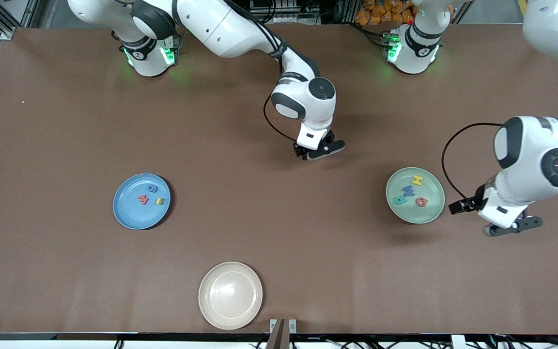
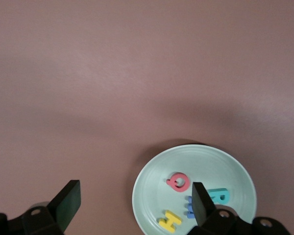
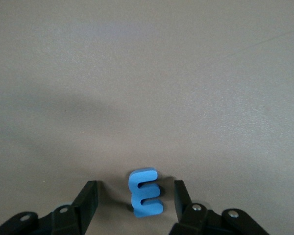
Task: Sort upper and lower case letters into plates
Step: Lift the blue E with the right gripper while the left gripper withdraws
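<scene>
Trouble from here lies mostly with the last loose letter. Starting at the right arm's end of the table, the blue plate (image 1: pixel 129 213) holds the red w (image 1: pixel 142 199), blue g (image 1: pixel 152 188) and yellow u (image 1: pixel 160 200), so I judge it the lower-case plate. The cream-white plate (image 1: pixel 230 295), nearer the front camera, is bare; a letter dropped there would be mis-sorted.

Mid-table, the right gripper (image 1: pixel 318 151) is down at the tabletop. Its wrist camera shows the jaws partly open with the blue m (image 3: pixel 145 193) lying flat on the table between them, a gap on each side and nothing gripped. The m sits closer to one finger, so that finger would likely touch first and could push or spin the letter. On so small and low a piece, a pinch off centre might let it pop free on the lift.

Toward the left arm's end, the mint green plate (image 1: pixel 431 211) carries the yellow H (image 1: pixel 418 181), blue M (image 1: pixel 409 190), teal R (image 1: pixel 399 199) and red Q (image 1: pixel 421 201). The left gripper (image 1: pixel 514 227) is moving quickly over bare table just beside that plate, jaws wide apart and empty.

The front view hides the m under the right gripper; only the right wrist view shows it. The left wrist view confirms the left gripper's (image 2: pixel 135 185) spread fingers, which the front view leaves unclear.
</scene>
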Motion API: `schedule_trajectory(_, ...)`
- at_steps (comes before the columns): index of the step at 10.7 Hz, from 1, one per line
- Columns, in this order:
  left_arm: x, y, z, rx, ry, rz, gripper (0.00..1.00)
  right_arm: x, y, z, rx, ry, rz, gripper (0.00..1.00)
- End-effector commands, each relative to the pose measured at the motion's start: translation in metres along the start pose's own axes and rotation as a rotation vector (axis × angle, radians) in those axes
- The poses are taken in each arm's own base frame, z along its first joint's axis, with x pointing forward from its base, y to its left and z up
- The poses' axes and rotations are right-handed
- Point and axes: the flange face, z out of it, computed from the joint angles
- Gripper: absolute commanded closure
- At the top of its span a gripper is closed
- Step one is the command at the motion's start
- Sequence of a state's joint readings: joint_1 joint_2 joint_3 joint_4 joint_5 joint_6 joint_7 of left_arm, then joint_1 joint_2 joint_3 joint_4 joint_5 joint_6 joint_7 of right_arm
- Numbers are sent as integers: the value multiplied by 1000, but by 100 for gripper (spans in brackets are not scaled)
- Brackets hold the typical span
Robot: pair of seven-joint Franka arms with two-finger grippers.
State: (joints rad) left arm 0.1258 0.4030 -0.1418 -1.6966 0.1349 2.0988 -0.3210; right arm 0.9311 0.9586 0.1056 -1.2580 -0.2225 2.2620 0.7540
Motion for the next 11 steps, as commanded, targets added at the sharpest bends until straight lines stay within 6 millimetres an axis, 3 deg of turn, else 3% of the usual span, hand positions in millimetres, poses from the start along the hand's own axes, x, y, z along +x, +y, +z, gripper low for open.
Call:
schedule_trajectory(1, -2, -20, -52, -4, 21, -12, 0, 3, -5, 4, -9, 23, -13, 42)
schedule_trajectory(2, -5, -25, -72, -26, 17, -21, 0, 2, -6, 5, -11, 21, -14, 56)
schedule_trajectory(4, -16, -34, -118, -50, -7, -38, 0, 4, -3, 6, -11, 20, -3, 71)
schedule_trajectory(6, -28, -28, -165, -45, -36, 6, 0, 4, -3, 5, -11, 19, 35, 100)
schedule_trajectory(7, -29, -30, -186, -41, -48, 7, 0, 7, 1, 1, -11, 18, 56, 100)
schedule_trajectory(8, -30, -31, -195, -51, -47, -2, 0, 15, 7, -15, -3, 23, 73, 100)
schedule_trajectory(9, -32, -28, -197, -71, -49, -3, 0, 28, 30, -30, -1, 25, 105, 100)
schedule_trajectory(11, -42, -26, -220, -121, -26, -8, 0, 47, 73, -68, 22, 27, 178, 100)
